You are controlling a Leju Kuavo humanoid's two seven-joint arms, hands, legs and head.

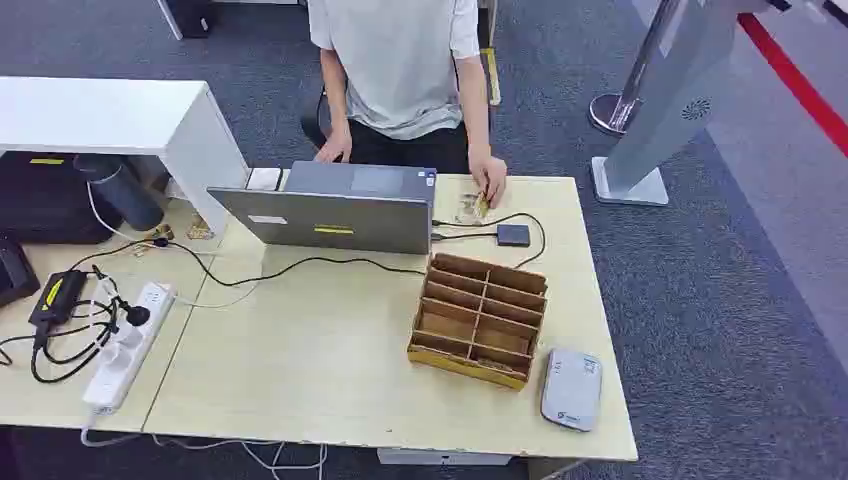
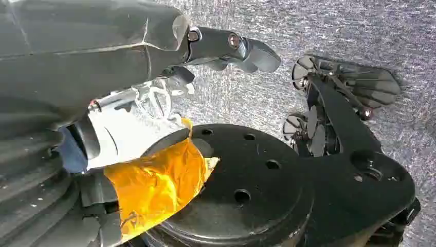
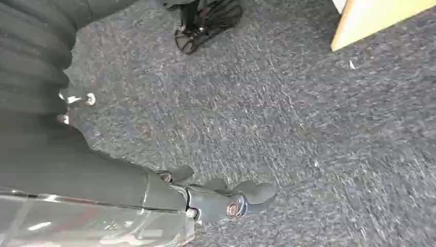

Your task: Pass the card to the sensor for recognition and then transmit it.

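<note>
Head view shows our desk ahead of us and none of our arms over it; both hang at our sides, so everything the task needs lies forward of and above each hand. The sensor (a flat grey pad, as we read it) sits at the near right corner of the desk, just beside the wooden sorter box. The card seems to be the small pale thing at the far edge, under the fingers of a person's hand, next to the laptop and a small black box; it is too small for us to tell its long axis.

Our right hand hangs over grey carpet with a desk corner well off from it. Its fingers look held out nearly straight with nothing in them, though we cannot tell for sure whether they are together or apart. Our left hand hangs likewise, holding nothing we can see, its fingers held out in view.

We judge the task not yet begun. Card and sensor both lie toward our right side, so the right hand is the nearer one: it must rise, reach far forward for the card, then draw back to the pad
</note>
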